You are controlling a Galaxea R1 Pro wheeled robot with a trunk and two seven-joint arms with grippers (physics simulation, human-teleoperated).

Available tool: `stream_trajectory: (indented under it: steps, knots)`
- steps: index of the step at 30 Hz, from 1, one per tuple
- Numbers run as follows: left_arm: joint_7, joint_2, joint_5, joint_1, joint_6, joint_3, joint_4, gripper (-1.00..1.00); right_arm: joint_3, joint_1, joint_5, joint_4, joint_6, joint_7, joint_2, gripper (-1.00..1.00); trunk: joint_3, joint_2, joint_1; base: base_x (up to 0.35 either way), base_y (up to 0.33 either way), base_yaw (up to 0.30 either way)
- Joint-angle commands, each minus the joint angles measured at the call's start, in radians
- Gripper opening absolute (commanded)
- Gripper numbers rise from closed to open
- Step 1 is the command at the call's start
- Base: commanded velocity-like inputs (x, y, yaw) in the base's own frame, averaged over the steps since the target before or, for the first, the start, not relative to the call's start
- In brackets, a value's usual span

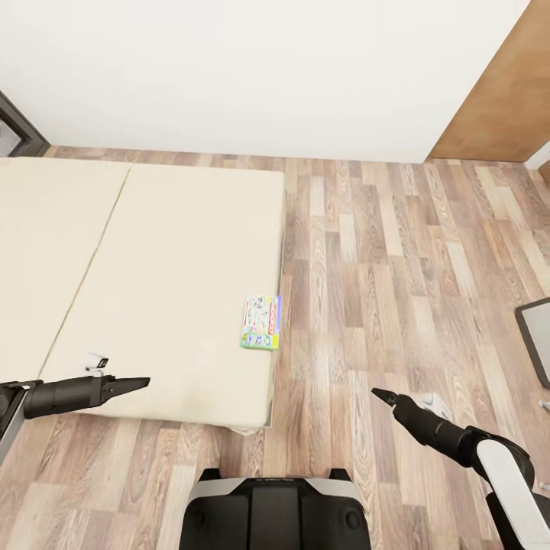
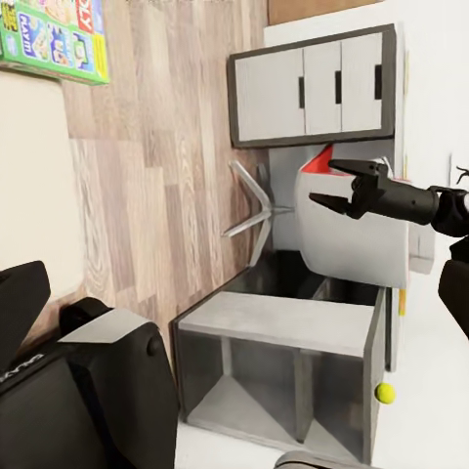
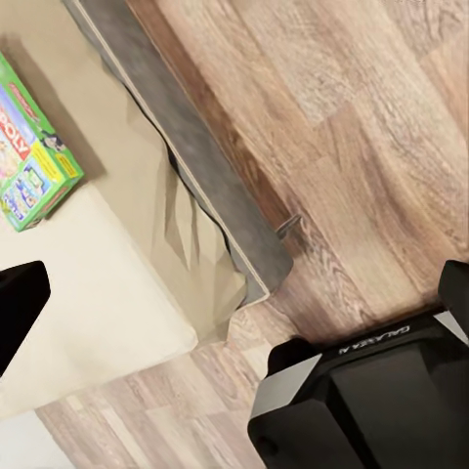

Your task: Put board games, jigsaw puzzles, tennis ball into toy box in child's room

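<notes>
Bright, even simulator light, soft faint shadows, no glare, all three views sharp throughout

Bed (image 1: 153,290) with 1 board game (image 1: 261,322)

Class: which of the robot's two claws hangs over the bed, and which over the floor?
The left claw hangs over the bed; the right claw is over the wooden floor.

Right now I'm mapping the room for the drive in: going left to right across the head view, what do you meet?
Left gripper → beige mattress of the bed → white-green board game box with a red logo → bare wood-plank floor → right gripper → grey-framed object at the edge.
</notes>
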Motion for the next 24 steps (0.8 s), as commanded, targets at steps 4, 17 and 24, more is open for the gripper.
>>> stream_trajectory:
  steps: [4,17,24]
  knots:
    - [-0.004,0.0,-0.001,0.0,0.01,0.001,0.0,1.0,-0.002,0.0,-0.009,0.001,0.002,0.001,0.001,1.0,0.006,-0.001,0.001,0.0,0.0,0.0]
    - [-0.004,-0.001,-0.002,0.0,0.009,0.0,0.0,1.0,-0.009,0.0,-0.01,0.044,-0.055,0.01,0.002,1.0,0.027,-0.001,0.001,0.0,0.0,0.0]
    - [-0.004,0.0,-0.002,0.0,0.008,0.002,0.0,1.0,-0.007,0.0,-0.01,0.049,-0.091,0.01,0.002,1.0,0.039,-0.001,0.001,0.0,0.0,0.0]
